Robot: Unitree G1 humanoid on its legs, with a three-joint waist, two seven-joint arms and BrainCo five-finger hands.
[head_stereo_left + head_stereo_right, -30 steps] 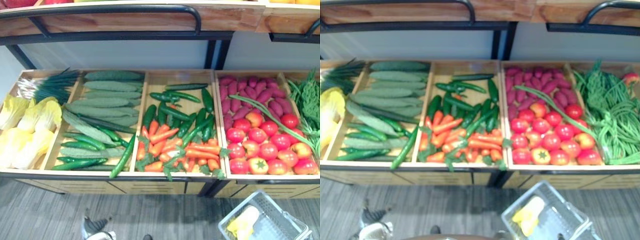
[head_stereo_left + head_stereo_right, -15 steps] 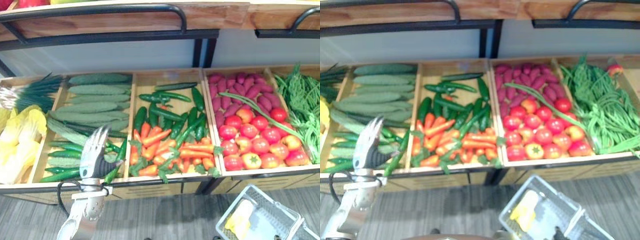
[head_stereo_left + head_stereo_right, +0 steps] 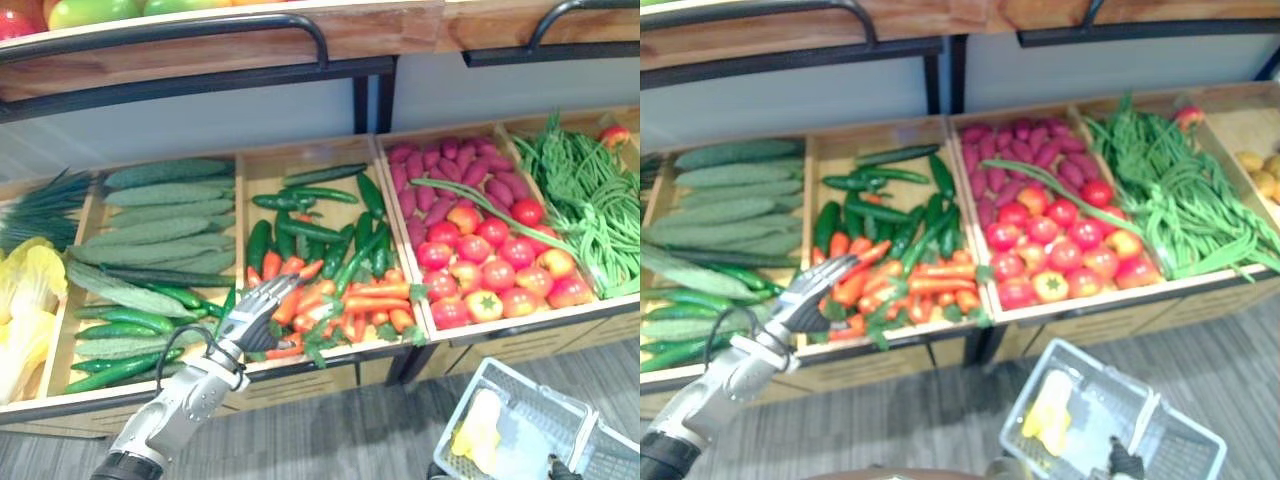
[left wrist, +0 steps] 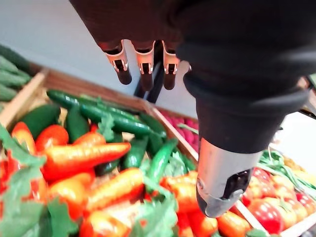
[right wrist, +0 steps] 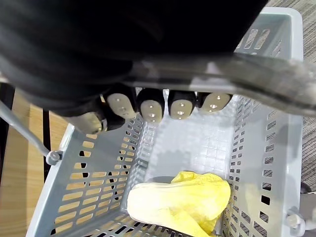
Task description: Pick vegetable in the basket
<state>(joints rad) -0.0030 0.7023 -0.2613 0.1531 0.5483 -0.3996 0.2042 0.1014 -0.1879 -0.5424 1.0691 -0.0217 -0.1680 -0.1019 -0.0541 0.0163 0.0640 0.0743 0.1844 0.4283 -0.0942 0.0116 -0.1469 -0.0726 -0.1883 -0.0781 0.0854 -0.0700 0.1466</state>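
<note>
Fingers (image 3: 274,293) over carrots (image 3: 384,298); cabbage (image 5: 187,195) in basket (image 5: 257,148)

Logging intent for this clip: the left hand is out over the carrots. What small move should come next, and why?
Probably lower the left hand onto a carrot and curl its fingers: they are straight, holding nothing, above the pile. The right hand grips the basket by its handle, with a yellow vegetable inside.
</note>
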